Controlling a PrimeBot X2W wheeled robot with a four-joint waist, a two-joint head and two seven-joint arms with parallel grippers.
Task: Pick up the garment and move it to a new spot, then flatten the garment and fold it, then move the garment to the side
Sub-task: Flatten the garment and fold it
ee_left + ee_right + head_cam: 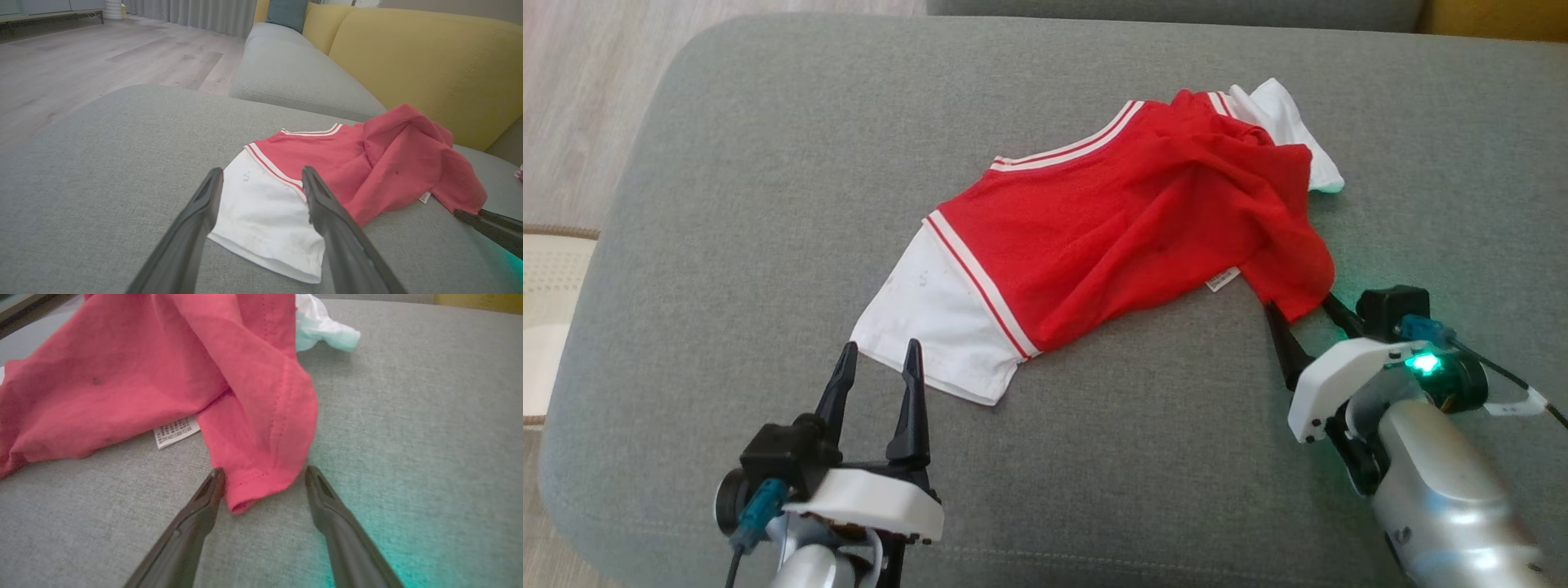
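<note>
Red and white garment (pixel 1111 229) lies crumpled on the grey cushion (pixel 768 163), right of centre. Its white sleeve (pixel 923 318) lies flat at the near left and the red body is bunched toward the right, with a label (pixel 1223 280) showing at the near edge. Left gripper (pixel 881 347) is open, fingers spread just beside the sleeve's corner. Right gripper (pixel 263 471) is open, fingers either side of the red hem corner, gripping nothing.

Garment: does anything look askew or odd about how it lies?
Yes. The garment is bunched and folded over itself near the right tool, care label exposed; its white sleeve lies flat.
</note>
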